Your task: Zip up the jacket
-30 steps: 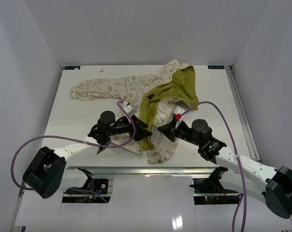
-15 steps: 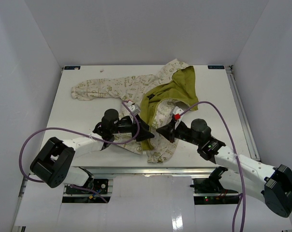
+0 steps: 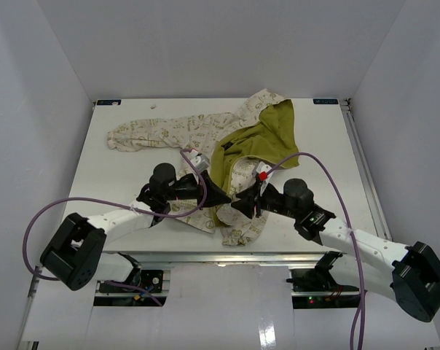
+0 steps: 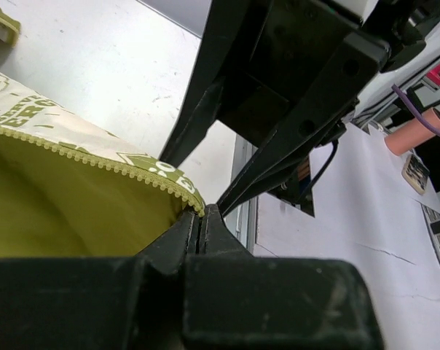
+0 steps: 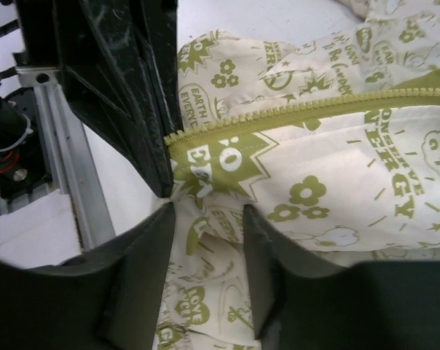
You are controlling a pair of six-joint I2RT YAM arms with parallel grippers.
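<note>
The jacket lies spread on the table, cream with green print, its olive lining turned up at the right. My left gripper is shut at the bottom end of one zipper edge, and the toothed tape ends right at its tips. My right gripper faces it tip to tip. In the right wrist view it stands open over crumpled printed hem, below the end of the zipper and beside the left arm's black fingers.
The white table is walled in on three sides. Its near edge, with a metal rail, runs on the near side of both grippers. Purple cables loop over each arm. One sleeve stretches toward the back left.
My left gripper has closed onto the zipper's bottom end. The right gripper, shut before, has opened and shifted a little left toward the left one. The hem between them has bunched.
</note>
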